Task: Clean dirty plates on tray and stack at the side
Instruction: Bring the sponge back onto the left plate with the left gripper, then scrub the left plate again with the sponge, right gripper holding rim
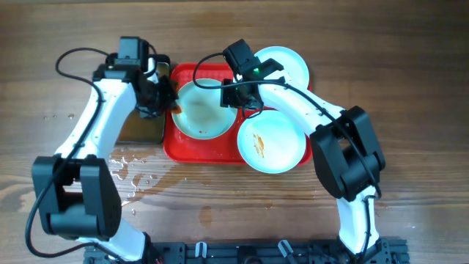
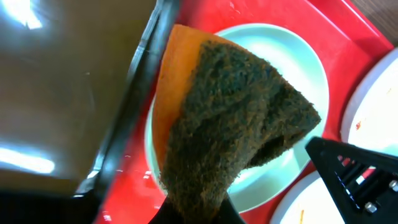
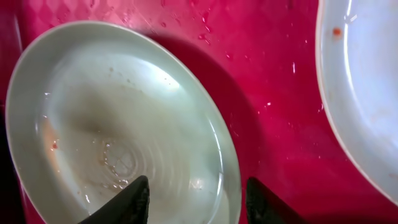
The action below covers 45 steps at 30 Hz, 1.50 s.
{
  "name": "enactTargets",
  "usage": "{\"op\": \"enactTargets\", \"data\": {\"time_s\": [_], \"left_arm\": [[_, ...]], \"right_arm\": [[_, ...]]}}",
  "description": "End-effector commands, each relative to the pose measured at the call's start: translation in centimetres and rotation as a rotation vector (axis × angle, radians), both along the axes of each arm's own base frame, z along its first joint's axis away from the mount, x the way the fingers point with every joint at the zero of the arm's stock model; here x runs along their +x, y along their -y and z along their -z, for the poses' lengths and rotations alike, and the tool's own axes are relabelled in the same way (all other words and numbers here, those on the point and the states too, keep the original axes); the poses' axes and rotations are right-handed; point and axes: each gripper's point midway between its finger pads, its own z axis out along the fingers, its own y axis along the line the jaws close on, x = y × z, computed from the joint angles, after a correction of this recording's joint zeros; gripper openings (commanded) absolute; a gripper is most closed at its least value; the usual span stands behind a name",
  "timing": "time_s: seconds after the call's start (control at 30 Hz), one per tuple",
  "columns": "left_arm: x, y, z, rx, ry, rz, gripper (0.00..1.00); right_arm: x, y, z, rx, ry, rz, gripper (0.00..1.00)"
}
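Note:
The red tray [image 1: 198, 150] carries three dirty plates. The left plate [image 1: 199, 116] is wet and pale mint. The front-right plate [image 1: 271, 143] has orange sauce streaks, and the third [image 1: 289, 62] lies at the back right. My left gripper [image 1: 163, 99] is shut on an orange sponge with a dark scouring face [image 2: 236, 106], which hangs over the left plate's [image 2: 292, 56] left rim. My right gripper [image 3: 198, 202] is open and straddles that plate's [image 3: 124, 112] right rim, one finger over the plate and the other over the tray [image 3: 267, 93].
A black pan of brownish water [image 1: 143, 121] sits against the tray's left side, under my left arm. Water droplets [image 1: 124, 169] are spattered on the wooden table in front of the pan. Another plate [image 3: 367, 81] lies close to the right of my right gripper.

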Motion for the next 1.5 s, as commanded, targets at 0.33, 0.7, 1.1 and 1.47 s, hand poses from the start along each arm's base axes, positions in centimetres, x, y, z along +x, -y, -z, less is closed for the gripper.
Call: {"op": "enactTargets", "data": {"time_s": [0.33, 0.7, 1.1, 1.47], "left_arm": [[-1.0, 4.2, 2.0, 0.015, -0.008, -0.125, 0.04], [-0.6, 3.3, 2.2, 0.092, 0.005, -0.288, 0.04], [0.2, 4.8, 5.3, 0.158, 0.022, -0.111, 0.04], [-2.3, 5.1, 10.2, 0.215, -0.117, 0.058, 0.04]], "right_arm": [[0.8, 0.6, 3.9, -0.007, -0.025, -0.026, 0.33], [-0.1, 1.6, 4.7, 0.000, -0.137, 0.152, 0.04], [-0.5, 1.9, 4.4, 0.047, -0.182, 0.109, 0.04], [-0.1, 1.8, 4.3, 0.051, -0.160, 0.084, 0.04]]}}
